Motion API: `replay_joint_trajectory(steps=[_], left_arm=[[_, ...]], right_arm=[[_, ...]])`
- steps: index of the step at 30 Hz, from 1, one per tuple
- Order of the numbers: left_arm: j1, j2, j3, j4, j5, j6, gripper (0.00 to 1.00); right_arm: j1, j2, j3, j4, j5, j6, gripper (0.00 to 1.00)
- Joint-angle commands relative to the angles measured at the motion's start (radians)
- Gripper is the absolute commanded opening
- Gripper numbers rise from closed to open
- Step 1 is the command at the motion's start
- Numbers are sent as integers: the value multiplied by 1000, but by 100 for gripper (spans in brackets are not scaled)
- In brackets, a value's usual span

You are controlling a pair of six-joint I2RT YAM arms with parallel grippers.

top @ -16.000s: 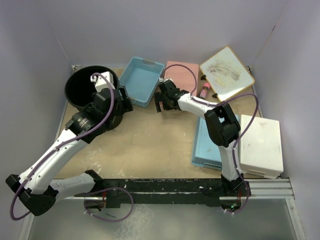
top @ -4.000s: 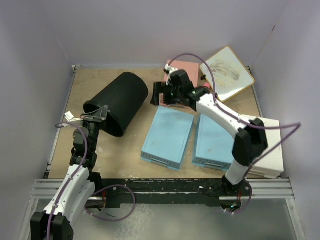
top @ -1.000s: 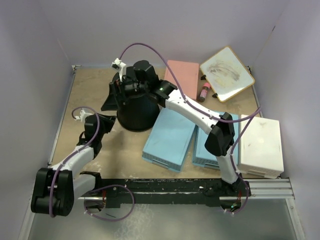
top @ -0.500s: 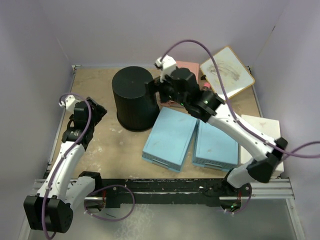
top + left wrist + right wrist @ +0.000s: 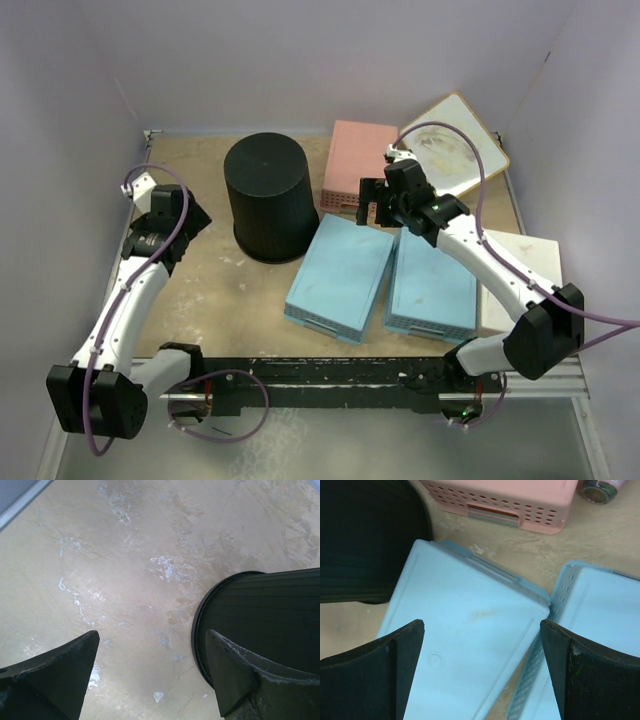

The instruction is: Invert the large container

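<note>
The large container, a tall black bucket (image 5: 267, 197), stands mouth down at the back left of the table, its narrower base on top. Neither gripper touches it. My left gripper (image 5: 196, 216) is open and empty, low over the bare table just left of the bucket. In the left wrist view (image 5: 152, 675) the bucket's rim (image 5: 250, 620) rests on the table beside the right finger. My right gripper (image 5: 368, 203) is open and empty, right of the bucket. In the right wrist view (image 5: 480, 670) it hangs above an upturned light-blue basket (image 5: 465, 645), with the bucket (image 5: 365, 540) at upper left.
Two upturned light-blue baskets (image 5: 338, 277) (image 5: 432, 288) lie right of the bucket. A pink basket (image 5: 360, 160), a whiteboard (image 5: 455, 145) and a small bottle (image 5: 597, 487) are at the back right. A white basket (image 5: 528, 285) is at the far right. Walls enclose the table.
The bucket went from upright, to lying on its side, to mouth down. In the last second my right gripper rose and moved right; my left gripper drew back to the left.
</note>
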Motion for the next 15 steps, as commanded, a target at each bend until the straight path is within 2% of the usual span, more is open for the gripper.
replay_joint_trajectory(steps=[1,4,8,12,15], left_arm=[[0,-70,46,32,-52,55,85],[0,-96,87,17,-55,94,86],[-1,-57,205,-115,-162,49,87],[-1,-16,296,-168,-137,68,87],[0,-35,273,-117,-106,98,87]], right_arm=[[-53,-40,26,12,-84,117,100],[-94,-41,20,33,-157,154,100],[-116,-46,10,57,-183,198,100],[-147,-62,-12,87,-226,221,100],[-179,-68,-22,103,-296,236,100]])
